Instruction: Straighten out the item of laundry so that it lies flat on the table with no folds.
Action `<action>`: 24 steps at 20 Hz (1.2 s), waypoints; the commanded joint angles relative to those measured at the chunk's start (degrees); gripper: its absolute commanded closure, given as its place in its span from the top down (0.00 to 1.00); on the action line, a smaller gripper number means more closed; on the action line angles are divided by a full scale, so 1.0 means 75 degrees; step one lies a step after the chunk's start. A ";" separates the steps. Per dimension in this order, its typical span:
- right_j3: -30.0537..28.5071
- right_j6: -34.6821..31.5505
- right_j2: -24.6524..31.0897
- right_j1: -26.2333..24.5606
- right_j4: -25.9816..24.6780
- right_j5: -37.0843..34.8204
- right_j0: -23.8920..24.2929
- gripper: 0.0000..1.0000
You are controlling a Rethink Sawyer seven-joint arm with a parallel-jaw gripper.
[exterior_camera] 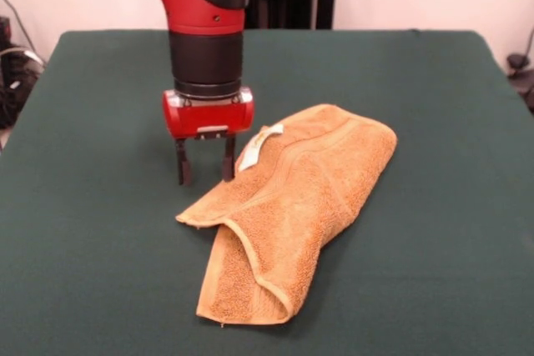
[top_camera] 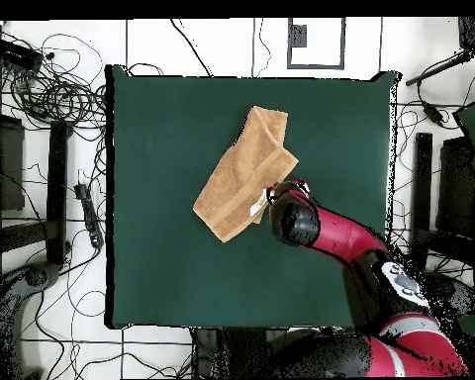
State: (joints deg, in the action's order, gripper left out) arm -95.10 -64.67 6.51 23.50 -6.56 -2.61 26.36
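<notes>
Item: towel (exterior_camera: 292, 206), orange-tan terry, one piece. Lies near the middle of the tabletop (exterior_camera: 434, 106), dark green cloth cover. Condition: not flat; folded over on itself into a long, slanted shape, with one flap doubled across the lower end and a raised fold edge running along it. Woven border band visible along the upper part. Small white tag (exterior_camera: 260, 143) at the upper edge, beside the arm.

Item: gripper (exterior_camera: 205, 171), red body on a red and black arm (exterior_camera: 204, 6), pointing down at a slight tilt. Fingers (exterior_camera: 182, 168) dark, parallel, set wide apart, nothing between them. Tips sit at or just above the green cloth; contact cannot be judged. Position: just beside the towel's tagged edge, one finger close to the tag, not gripping the fabric.

Overhead view: towel (top_camera: 243, 173) lies diagonally, arm (top_camera: 326, 233) reaching to its edge.
</notes>
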 commanded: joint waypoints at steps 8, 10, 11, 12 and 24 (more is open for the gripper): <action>0.0254 -0.1809 -0.1198 0.0330 0.0671 -0.2054 -0.2106 1.00; 0.0277 -0.1776 -0.1202 0.0311 0.0658 -0.2054 -0.2134 1.00; 0.0307 -0.1764 -0.1183 0.0264 0.0664 -0.2030 -0.2118 1.00; 0.0337 -0.1753 -0.1163 0.0217 0.0669 -0.2006 -0.2102 1.00; 0.0682 -0.1614 -0.0730 -0.0521 0.0656 -0.1438 -0.1610 1.00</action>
State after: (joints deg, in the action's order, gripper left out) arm -92.93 -64.67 -2.10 25.75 -4.43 -12.16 13.66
